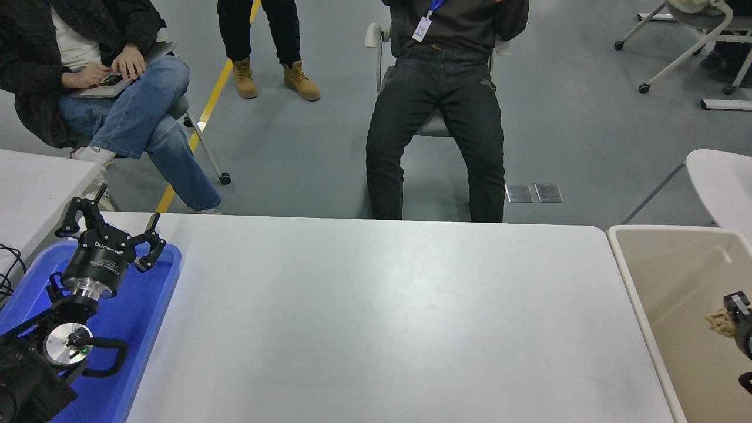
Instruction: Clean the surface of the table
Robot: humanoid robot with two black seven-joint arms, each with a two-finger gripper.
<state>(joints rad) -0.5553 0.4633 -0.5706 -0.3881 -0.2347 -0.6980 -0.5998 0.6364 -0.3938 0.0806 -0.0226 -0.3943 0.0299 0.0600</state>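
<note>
Wide matte white worktop (376, 317) fills the middle. Left gripper (108, 226) sits spread over the blue plastic tray (141, 329). Right gripper (741, 329) barely peeks in above the beige bin (640, 305), can't tell its state or whether it holds anything, so its next step is unclear.

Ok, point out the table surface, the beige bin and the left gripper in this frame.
table surface (382, 317), head view, bare middle of the top.
beige bin (637, 305), head view, its left rim.
left gripper (108, 232), head view, between its spread fingertips.

A grey floor (305, 153) is crossed by a yellow line (207, 108); wheeled chairs (675, 53), possibly folding, are seen.
</note>
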